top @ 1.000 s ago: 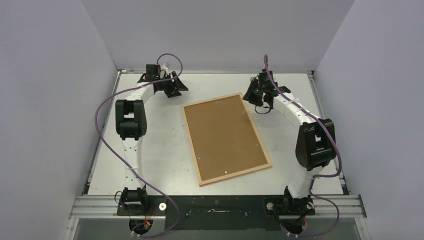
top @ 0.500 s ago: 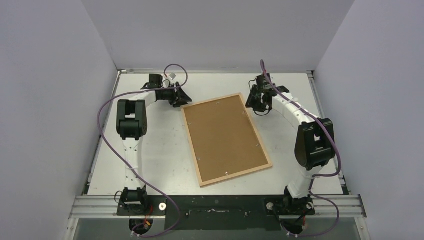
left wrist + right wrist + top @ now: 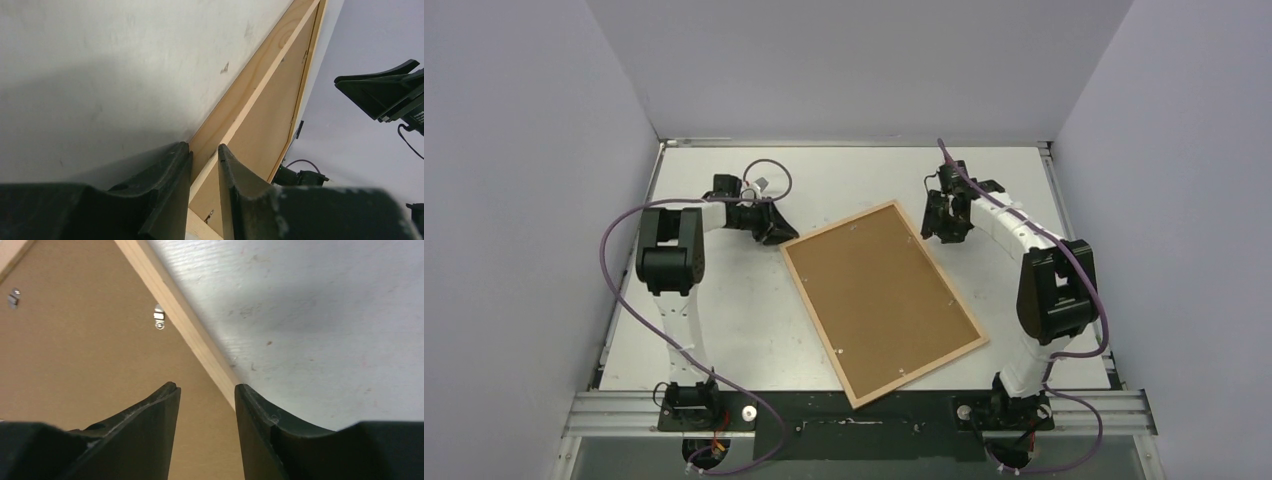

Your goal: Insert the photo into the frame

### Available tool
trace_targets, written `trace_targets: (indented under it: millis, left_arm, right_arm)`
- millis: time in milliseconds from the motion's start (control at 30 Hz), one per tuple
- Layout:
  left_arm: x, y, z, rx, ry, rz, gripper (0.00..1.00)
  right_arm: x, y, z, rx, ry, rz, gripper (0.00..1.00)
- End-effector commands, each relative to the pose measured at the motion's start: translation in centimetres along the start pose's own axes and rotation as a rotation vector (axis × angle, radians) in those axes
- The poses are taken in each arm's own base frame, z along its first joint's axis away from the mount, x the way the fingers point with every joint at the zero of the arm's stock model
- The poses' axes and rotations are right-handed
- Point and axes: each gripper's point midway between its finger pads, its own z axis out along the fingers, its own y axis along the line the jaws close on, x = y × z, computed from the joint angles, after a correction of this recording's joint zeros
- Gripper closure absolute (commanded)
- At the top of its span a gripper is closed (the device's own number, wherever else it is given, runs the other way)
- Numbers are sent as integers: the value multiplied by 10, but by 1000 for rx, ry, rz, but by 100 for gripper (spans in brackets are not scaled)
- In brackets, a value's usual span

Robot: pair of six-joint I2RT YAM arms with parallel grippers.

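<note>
The light-wood frame (image 3: pixel 838 224) lies face down on the table, with the brown backing board (image 3: pixel 879 300) set inside it under small metal tabs. The photo is not in view. My left gripper (image 3: pixel 776 232) is at the frame's far-left corner. In the left wrist view (image 3: pixel 204 146) its jaws are closed narrowly astride the frame's rail (image 3: pixel 260 75). My right gripper (image 3: pixel 941 230) is at the far-right corner. In the right wrist view (image 3: pixel 206 387) its jaws stand open above the rail (image 3: pixel 175 305) and the backing board, holding nothing.
The white table (image 3: pixel 724 320) is walled by grey panels on the left, back and right. A black strip and metal rail (image 3: pixel 864 410) run along the near edge, and the frame's near corner reaches it. Purple cables loop off both arms.
The left gripper has moved nearer and down onto the frame's far-left corner. The frame has slid nearer and its near end has swung right. The right gripper has shifted slightly nearer.
</note>
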Motion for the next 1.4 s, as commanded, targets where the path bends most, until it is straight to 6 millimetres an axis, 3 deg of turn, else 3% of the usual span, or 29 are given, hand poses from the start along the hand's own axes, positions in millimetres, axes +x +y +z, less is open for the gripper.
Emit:
trace_targets:
  millis: [0,200,367,567,733,900,1133,1367]
  left_arm:
    - [14,-24,-22,20,-39,-4,76]
    - [46,-18,-30,-4,-28,-53,77]
    - [54,-19,-37,-17,-34,-47,74]
    - [37,-25,-38,-35,-29,10,69]
    - [50,-19,-39,-38,-24,-11,71]
    - [64,-11,-39,-52,13,-42,73]
    - [83,-5,-41,-61,32,-78,75]
    - [71,-12,-39,-42,15,-79,75]
  right_arm:
    - [-8,44,-16,-221,-57,21,58]
    - [-9,107,-12,-361,-53,-22,68]
    - [6,156,16,-464,24,65,79]
    - [0,166,45,-428,23,106,80]
    - [-5,196,55,-517,27,128,80]
    - [-2,207,68,-533,41,177,79]
    - [8,221,70,-598,83,209,72]
    - [19,222,71,-621,116,255,70]
